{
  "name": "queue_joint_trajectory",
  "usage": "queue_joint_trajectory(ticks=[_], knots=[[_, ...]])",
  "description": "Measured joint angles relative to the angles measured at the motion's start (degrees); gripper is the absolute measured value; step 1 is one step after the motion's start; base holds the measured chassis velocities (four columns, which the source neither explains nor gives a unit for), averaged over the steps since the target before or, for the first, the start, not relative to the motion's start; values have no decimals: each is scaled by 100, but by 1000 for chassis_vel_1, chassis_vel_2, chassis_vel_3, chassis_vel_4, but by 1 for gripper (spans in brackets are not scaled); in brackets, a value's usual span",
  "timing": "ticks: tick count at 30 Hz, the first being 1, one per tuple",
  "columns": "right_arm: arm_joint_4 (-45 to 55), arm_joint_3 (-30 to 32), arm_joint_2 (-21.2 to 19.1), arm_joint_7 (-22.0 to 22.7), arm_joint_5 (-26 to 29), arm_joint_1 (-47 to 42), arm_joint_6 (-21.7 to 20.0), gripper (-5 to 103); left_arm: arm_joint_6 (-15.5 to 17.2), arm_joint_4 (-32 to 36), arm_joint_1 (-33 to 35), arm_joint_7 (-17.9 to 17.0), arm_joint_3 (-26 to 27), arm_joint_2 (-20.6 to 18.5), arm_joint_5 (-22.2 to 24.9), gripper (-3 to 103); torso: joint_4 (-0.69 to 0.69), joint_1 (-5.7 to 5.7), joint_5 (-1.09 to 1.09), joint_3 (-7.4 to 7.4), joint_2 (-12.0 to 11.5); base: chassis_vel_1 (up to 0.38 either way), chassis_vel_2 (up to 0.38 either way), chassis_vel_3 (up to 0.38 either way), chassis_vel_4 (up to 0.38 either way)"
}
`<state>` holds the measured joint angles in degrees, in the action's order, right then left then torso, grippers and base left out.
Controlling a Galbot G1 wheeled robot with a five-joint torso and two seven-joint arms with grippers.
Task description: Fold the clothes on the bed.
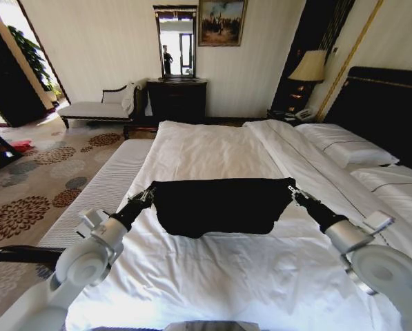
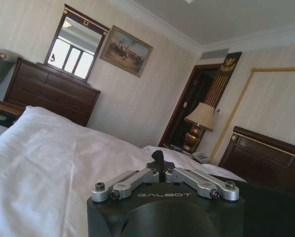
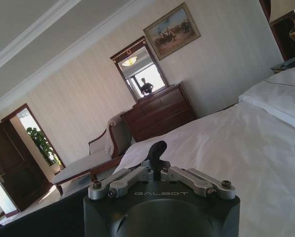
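Black fabric, a short-sleeved T-shirt [image 1: 216, 205], is stretched sideways across the middle of a large bed [image 1: 212, 276] with white sheets. In the head view, the left end effector [image 1: 145, 195] is pinched closed on the shirt's left corner, its arm reaching in from the lower left. The right end effector [image 1: 295, 194] is pinched closed on the shirt's right corner, its arm coming in from the lower right. The top edge runs taut between them and the rest hangs in a curve over the sheet. Beyond the bed stand a pale chaise [image 1: 99, 107], a dark dresser [image 1: 177, 100] with a mirror [image 1: 176, 43], a framed painting [image 1: 221, 22], a bedside lamp [image 1: 309, 67], white pillows [image 1: 347, 145] and a dark headboard [image 1: 385, 110].
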<state>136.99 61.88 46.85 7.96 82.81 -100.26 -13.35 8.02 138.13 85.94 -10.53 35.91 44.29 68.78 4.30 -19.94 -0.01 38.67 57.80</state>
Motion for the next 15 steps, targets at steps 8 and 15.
queue_joint_trajectory(ticks=[8, 15], knots=[[644, 532, 56, 298, 252, -382, -157, 1, 0, 528, 850, -16, 903, 243, 177, 0, 0, 0, 0, 0, 0, 0, 0, 0, 0], [682, 825, 408, 366, 261, -901, -257, 1, -22, 561, 1822, 2, 1383, 643, 170, 0, 0, 0, 1, 0, 0, 0, 0, 0, 0]])
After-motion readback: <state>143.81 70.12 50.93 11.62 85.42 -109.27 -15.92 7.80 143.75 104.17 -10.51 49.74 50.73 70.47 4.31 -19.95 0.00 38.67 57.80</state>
